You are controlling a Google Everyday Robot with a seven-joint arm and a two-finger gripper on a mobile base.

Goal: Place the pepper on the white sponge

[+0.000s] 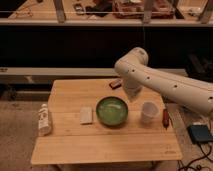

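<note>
The pepper (165,117) is a thin dark-red item lying near the right edge of the wooden table (105,142), just right of a white cup (148,111). The white sponge (86,115) lies flat to the left of the green bowl (111,110). My white arm comes in from the right, bends above the table and points down. Its gripper (132,96) hangs just behind the bowl's far right rim, apart from both the pepper and the sponge. I see nothing held in it.
A dark reddish-brown flat bar (115,84) lies at the table's back, left of the arm. A white bottle (45,119) stands upright at the left edge. A dark box (201,133) sits on the floor to the right. Shelving stands behind the table.
</note>
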